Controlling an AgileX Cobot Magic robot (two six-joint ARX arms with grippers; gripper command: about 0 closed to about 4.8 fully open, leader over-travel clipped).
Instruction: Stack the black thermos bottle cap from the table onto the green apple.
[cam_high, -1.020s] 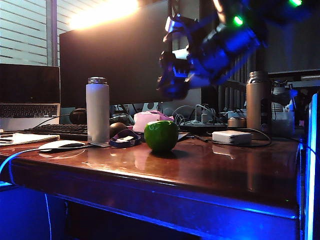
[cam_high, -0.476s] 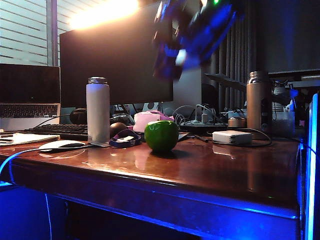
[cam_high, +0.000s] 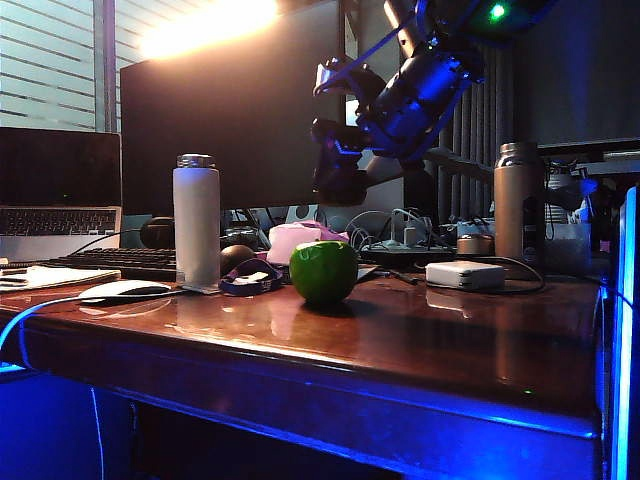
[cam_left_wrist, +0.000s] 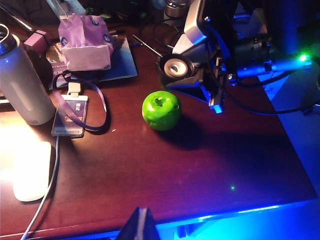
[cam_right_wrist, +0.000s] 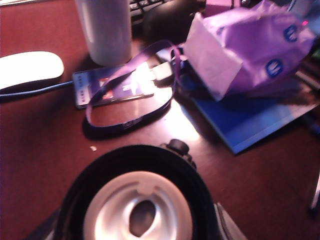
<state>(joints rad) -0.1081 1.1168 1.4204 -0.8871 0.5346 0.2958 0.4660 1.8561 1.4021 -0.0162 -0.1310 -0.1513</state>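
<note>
The green apple (cam_high: 322, 271) (cam_left_wrist: 161, 110) rests on the reddish-brown table (cam_high: 450, 340), stem dimple up. The black thermos bottle cap (cam_high: 338, 183) (cam_left_wrist: 174, 67) (cam_right_wrist: 137, 200) hangs in the air above the apple and a little behind it, its pale inner ring facing the wrist camera. My right gripper (cam_high: 345, 170) (cam_left_wrist: 186, 67) (cam_right_wrist: 137, 222) is shut on the cap, one finger on each side. The apple is hidden in the right wrist view. My left gripper (cam_left_wrist: 141, 226) is shut and holds nothing, over the table's front edge, well short of the apple.
A white bottle (cam_high: 195, 220) (cam_left_wrist: 22, 85), a badge on a purple lanyard (cam_left_wrist: 70, 117) and a pink bag (cam_left_wrist: 85, 42) lie left of and behind the apple. A white mouse (cam_left_wrist: 30, 170) sits at the left. A bronze thermos (cam_high: 515, 205) and a white adapter (cam_high: 463, 274) stand at the right.
My right arm swung up with the cap, then came back down; the cap now hangs lower and closer above the apple. The apple and the left arm have not moved.
</note>
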